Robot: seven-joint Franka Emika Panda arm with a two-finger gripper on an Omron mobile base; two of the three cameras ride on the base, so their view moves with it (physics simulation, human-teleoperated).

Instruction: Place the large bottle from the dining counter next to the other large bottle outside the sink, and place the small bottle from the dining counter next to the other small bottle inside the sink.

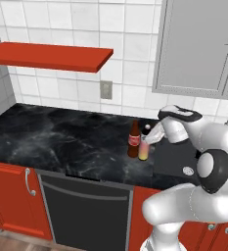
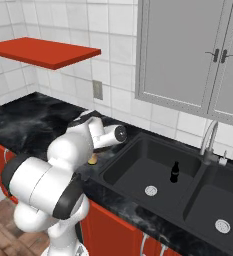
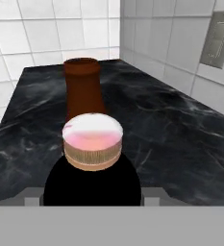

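My pincer [image 1: 147,140] grips the pink-capped bottle [image 1: 144,148]; brown bottle [image 1: 133,139] just beyond; a small dark bottle [image 2: 175,172] stands in the sink [image 2: 138,150].

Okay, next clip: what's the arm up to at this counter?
The white arm's gripper is around a large pink bottle, which stands upright on the black counter just left of the sink. A brown cola bottle stands right beside it. One small dark bottle stands inside the sink basin. Whether the gripper is clamped on the pink bottle or has let go, I can't tell.
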